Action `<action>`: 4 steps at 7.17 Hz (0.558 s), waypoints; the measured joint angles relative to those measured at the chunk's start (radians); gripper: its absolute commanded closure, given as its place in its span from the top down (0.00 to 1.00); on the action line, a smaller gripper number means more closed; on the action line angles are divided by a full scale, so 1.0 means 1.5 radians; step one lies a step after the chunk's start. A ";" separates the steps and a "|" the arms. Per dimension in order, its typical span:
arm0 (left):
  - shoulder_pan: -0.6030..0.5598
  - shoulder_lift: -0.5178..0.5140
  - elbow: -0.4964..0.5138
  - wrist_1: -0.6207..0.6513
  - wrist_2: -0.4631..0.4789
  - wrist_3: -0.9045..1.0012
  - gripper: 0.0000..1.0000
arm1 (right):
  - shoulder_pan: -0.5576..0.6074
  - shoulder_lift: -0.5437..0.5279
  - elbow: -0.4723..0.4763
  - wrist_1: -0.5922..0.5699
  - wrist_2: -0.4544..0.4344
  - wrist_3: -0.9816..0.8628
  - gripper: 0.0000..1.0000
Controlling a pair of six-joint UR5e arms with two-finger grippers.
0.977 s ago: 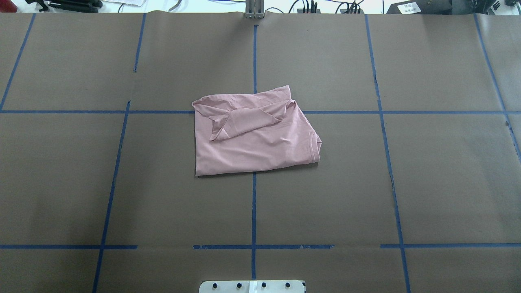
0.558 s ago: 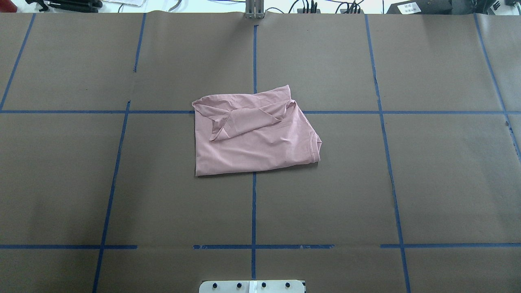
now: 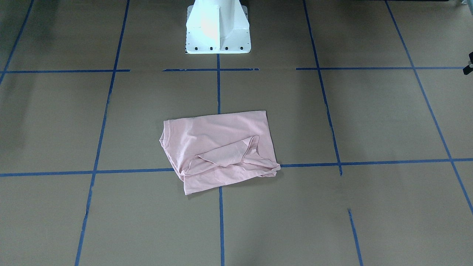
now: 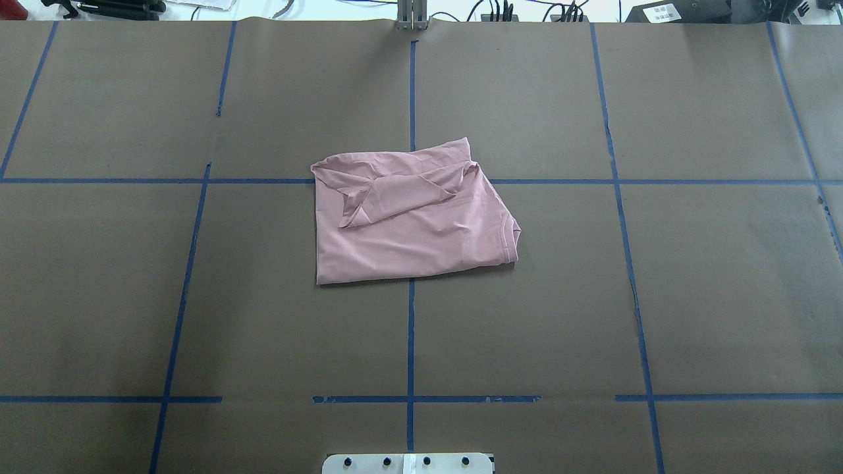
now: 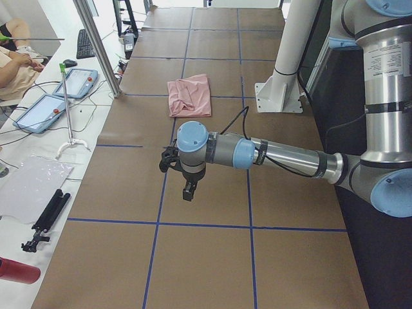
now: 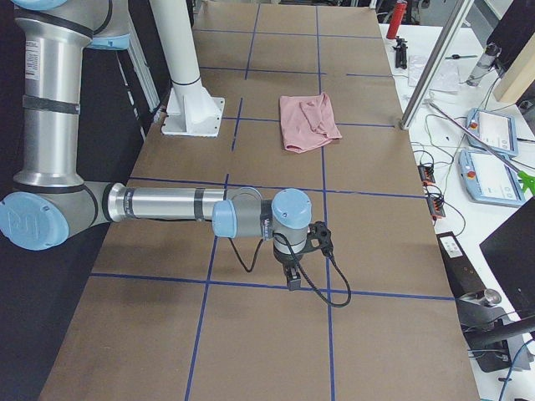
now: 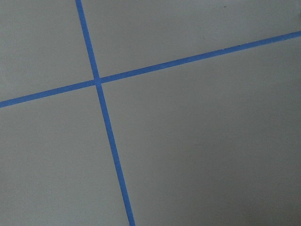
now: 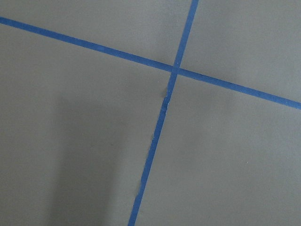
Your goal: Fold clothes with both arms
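The shirt [image 4: 421, 230] lies folded on the table [image 4: 691, 296], between the two grippers and well apart from both. L gripper [image 5: 187, 193] and R gripper [image 6: 292, 281] hang well above the table, pointing down. Open or closed: cannot tell.

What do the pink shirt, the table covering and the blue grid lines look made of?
Pink shirt: soft matte knit, likely cotton jersey; limp folds, stitched collar edge.
Table covering: matte brown paper, seemingly; sheet seams show.
Blue grid lines: probably tape; gaps and ragged ends.
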 measured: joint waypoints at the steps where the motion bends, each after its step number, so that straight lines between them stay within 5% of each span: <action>1: 0.000 -0.004 0.002 -0.001 -0.001 0.001 1.00 | 0.000 -0.006 0.012 0.000 0.004 0.001 1.00; 4: 0.000 -0.007 -0.020 0.000 0.000 0.001 1.00 | 0.001 -0.012 0.022 0.000 0.005 0.000 1.00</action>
